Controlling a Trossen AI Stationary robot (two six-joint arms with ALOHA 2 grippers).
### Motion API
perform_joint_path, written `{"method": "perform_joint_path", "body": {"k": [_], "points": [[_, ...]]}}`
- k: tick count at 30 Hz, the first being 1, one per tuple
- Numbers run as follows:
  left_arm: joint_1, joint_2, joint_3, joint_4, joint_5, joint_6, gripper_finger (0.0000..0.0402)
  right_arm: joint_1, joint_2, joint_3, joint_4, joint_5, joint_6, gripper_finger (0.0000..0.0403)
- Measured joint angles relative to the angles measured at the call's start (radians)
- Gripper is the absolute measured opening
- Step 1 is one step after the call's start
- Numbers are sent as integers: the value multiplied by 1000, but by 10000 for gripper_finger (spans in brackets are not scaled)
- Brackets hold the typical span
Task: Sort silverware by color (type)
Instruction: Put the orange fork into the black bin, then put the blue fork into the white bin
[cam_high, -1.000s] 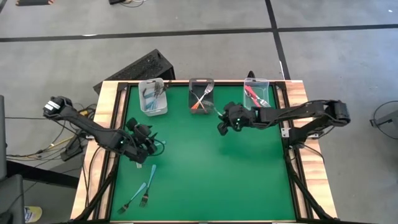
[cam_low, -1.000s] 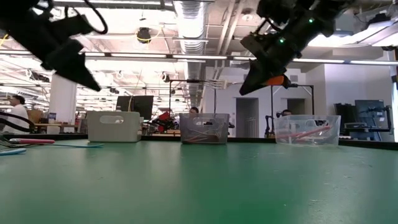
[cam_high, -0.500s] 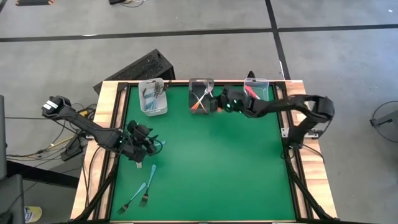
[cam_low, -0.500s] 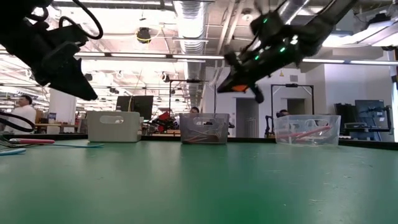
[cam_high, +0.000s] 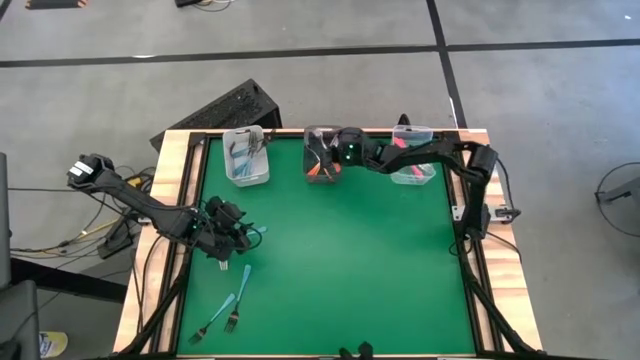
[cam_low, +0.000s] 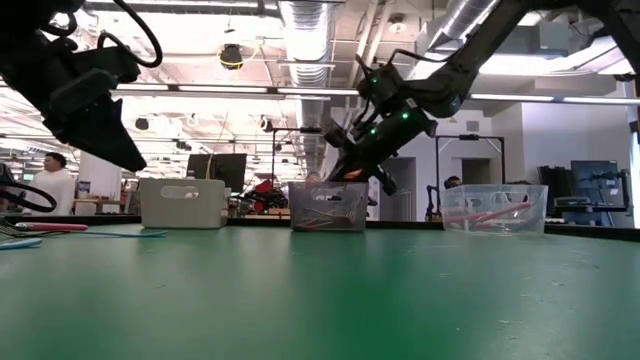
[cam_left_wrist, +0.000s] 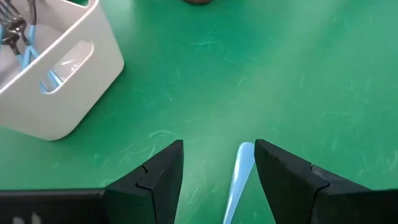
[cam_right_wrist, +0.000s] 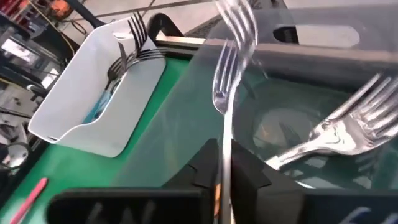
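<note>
Right end effector (cam_high: 335, 160) hangs over the middle bin (cam_high: 324, 133) at the far edge of the green surface (cam_high: 350, 260), its fingers starting to open around an orange-handled fork (cam_right_wrist: 229, 74). In the right wrist view the fork's tines point forward over the bin rim, and a sliver of orange handle shows between the fingers.

Progress, as judged from the current layout:
- The white bin (cam_high: 246, 157) at far left holds blue-handled forks.
- The middle bin holds several forks; at least one orange handle is visible in the high view.
- The clear bin (cam_high: 412, 158) at far right holds pink-red forks.
- Two light blue forks (cam_high: 228, 305) lie loose on the surface near the front left corner.
- A pink-red fork (cam_low: 50, 227) lies on the surface at the left edge of the low view; its exact position cannot be confirmed from above.

Sorting therefore appears mostly complete, with one release under way and a few loose forks remaining.

Left end effector (cam_left_wrist: 214, 180) hovers above the surface on the left side, fingers spread moderately wide and holding nothing. A light blue handle (cam_left_wrist: 237, 180) lies on the surface directly between the fingers in the left wrist view, not gripped.
</note>
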Motion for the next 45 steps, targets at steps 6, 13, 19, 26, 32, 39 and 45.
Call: {"method": "perform_joint_path", "body": {"k": [6,13,19,26,32,39,45], "points": [[0,0,0,1,-6,-1,185,0,-6,8,-19,3,-40,131],[0,0,0,0,83,9,185,26,-66,-5,-37,7,-119,222],[0,14,0,-3,159,37,185,137,-189,-24,-113,12,-260,232],[1,93,-14,-15,222,48,185,316,-307,-24,-284,126,-367,222],[24,184,-60,-14,309,-7,185,412,-371,-25,-380,222,-385,221],[29,193,-72,-3,344,-20,134,473,-389,-24,-384,249,-390,221],[30,194,-75,15,368,-12,12,500,-382,-24,-448,294,-379,221]]}}
